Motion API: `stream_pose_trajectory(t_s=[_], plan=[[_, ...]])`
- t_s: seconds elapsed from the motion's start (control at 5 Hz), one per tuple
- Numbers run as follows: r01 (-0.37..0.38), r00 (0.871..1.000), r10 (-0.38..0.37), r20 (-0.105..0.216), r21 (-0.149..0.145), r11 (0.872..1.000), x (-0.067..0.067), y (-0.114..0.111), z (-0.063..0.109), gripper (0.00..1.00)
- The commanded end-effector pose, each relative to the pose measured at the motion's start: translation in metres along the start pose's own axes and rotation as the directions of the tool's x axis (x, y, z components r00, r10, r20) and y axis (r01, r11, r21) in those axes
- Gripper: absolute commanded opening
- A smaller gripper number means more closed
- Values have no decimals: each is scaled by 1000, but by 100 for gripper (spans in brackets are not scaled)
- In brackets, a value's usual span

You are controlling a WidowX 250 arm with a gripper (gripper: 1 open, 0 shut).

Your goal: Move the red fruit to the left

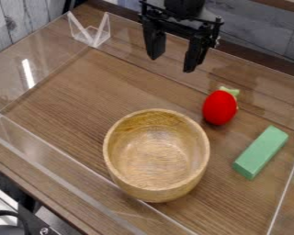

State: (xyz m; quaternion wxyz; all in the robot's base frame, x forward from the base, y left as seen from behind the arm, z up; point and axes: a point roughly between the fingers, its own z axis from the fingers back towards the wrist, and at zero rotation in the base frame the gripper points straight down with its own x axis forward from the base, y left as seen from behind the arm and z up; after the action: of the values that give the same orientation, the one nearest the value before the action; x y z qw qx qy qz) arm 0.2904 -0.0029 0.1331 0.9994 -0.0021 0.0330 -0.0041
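The red fruit [220,106] is a small bright red rounded toy with a pale green top, lying on the wooden table at the right. My gripper [173,53] hangs above the table at the top centre, pointing down, up and to the left of the fruit. Its two black fingers are spread apart with nothing between them. It touches nothing.
A large wooden bowl [157,152] stands at the front centre. A light green rectangular block [261,151] lies at the right, below the fruit. Clear plastic walls [39,69] fence the table on all sides.
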Motion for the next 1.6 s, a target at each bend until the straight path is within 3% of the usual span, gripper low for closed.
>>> stream_pose_trajectory(t_s=[0.0,0.6,1.0,1.4], plan=[[-7,1000,7,-24,-8,1000,1,-5,-10,100],[4,1000,-5,-14,-35,999,42,-65,-38,100],[-13,1000,13,-11,-35,999,64,-68,-58,100],[-37,999,36,-18,-36,999,77,-64,-77,100]])
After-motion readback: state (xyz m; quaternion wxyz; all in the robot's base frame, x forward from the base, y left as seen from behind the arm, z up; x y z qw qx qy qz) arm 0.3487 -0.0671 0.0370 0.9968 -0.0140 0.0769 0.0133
